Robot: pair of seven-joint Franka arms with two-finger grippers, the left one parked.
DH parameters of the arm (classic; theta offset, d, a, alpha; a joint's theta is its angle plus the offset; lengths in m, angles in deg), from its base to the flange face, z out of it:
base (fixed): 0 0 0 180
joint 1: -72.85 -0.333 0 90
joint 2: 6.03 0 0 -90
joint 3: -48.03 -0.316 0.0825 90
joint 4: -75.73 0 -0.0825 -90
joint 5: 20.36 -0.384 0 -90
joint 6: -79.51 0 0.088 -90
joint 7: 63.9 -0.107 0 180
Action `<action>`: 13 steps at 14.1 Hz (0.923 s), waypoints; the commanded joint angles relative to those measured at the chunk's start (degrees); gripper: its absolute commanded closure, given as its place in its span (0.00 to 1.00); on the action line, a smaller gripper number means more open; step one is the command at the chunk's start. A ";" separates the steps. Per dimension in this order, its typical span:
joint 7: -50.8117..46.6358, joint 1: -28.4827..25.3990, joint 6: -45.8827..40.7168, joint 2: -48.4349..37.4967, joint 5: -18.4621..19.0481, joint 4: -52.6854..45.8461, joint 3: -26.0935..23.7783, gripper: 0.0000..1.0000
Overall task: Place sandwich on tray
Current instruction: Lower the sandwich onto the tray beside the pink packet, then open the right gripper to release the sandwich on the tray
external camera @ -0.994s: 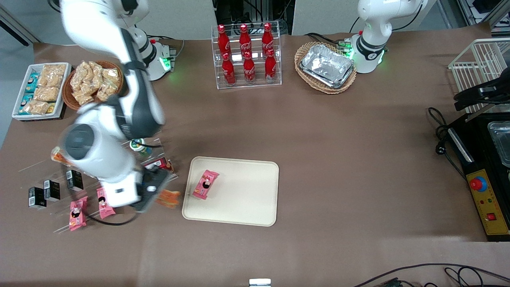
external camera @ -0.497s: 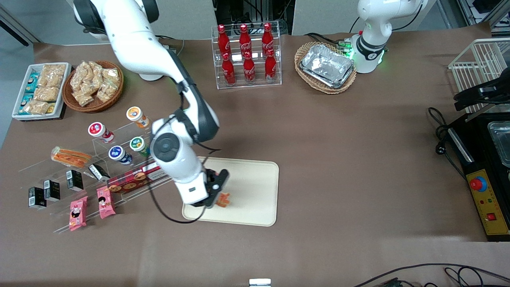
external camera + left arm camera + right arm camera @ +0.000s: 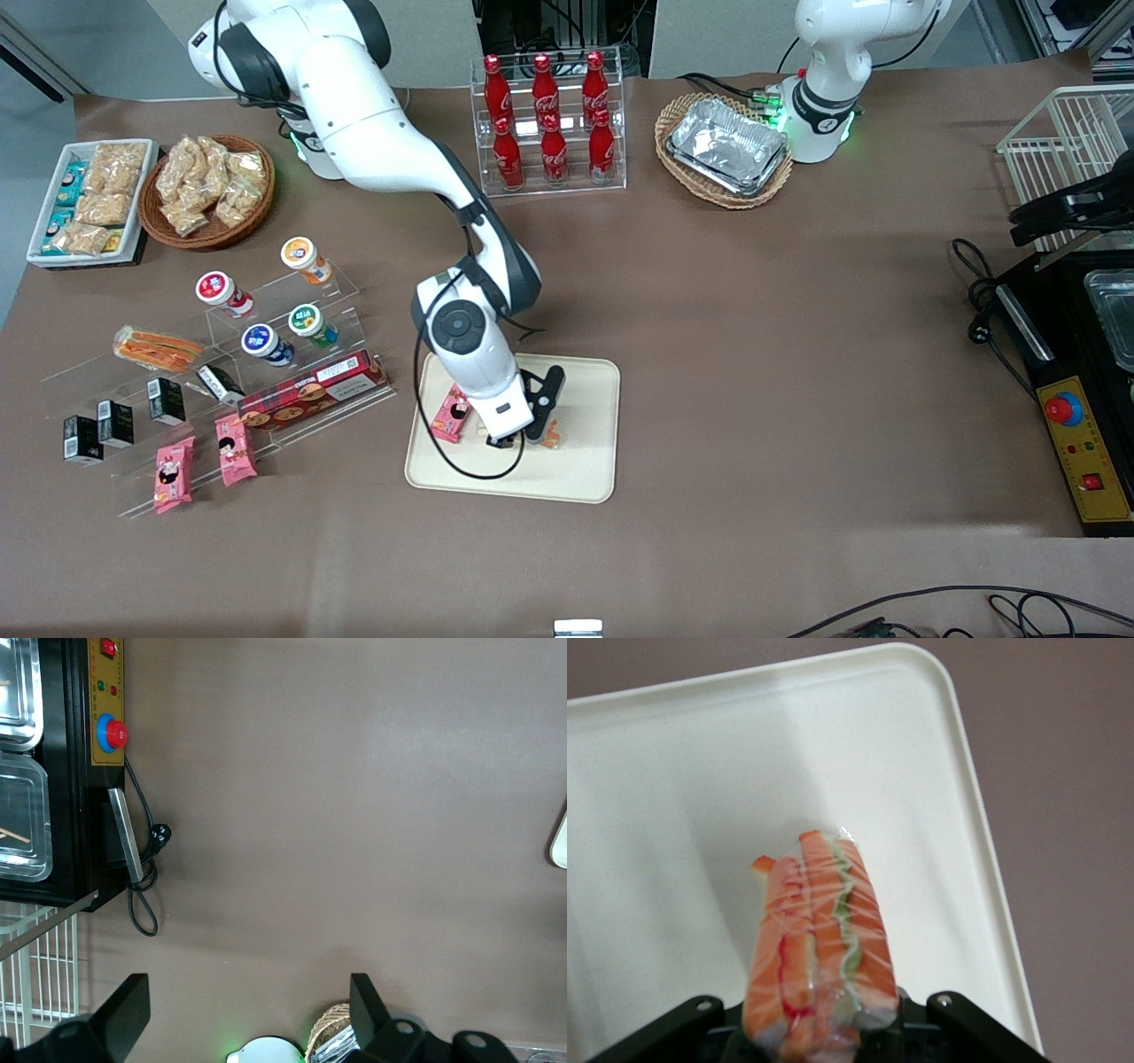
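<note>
The claw is over the tray, pinching the sandwich between its fingers. In the wrist view the wrapped wedge projects from the claw above the pale tray floor, with one rounded tray corner and rim close by and brown surface showing outside it. Whether the sandwich touches the tray floor cannot be determined.

Open room: the part of the tray toward the parked arm's end is bare. A pink snack packet lies on the tray just beside the claw, toward the working arm's end. The arm's cable loops over the tray edge toward the working arm's end.

Surroundings: a clear stepped display toward the working arm's end carries cups, small black boxes, a red carton, two more pink packets and a second sandwich. It stands near the tray but apart from it. A bottle rack, a wicker basket of foil trays, a basket of snack bags and a white bin stand farther from the front camera.

The surface is brown and flat. A black control unit and a white wire basket occupy the parked arm's end.
</note>
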State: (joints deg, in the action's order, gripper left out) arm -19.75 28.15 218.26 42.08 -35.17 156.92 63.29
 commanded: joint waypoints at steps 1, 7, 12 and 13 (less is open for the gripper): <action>3.91 1.11 0.39 1.45 0.57 -2.18 0.46 0.88; 3.67 3.04 1.09 1.45 0.39 -2.36 0.73 0.79; -1.95 2.95 4.43 1.81 -0.04 -2.36 0.47 0.00; -1.96 2.95 4.43 1.81 -0.04 -2.45 0.38 0.00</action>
State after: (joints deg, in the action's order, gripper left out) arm -19.13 31.12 221.62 42.76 -35.13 156.18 63.85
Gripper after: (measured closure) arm 0.498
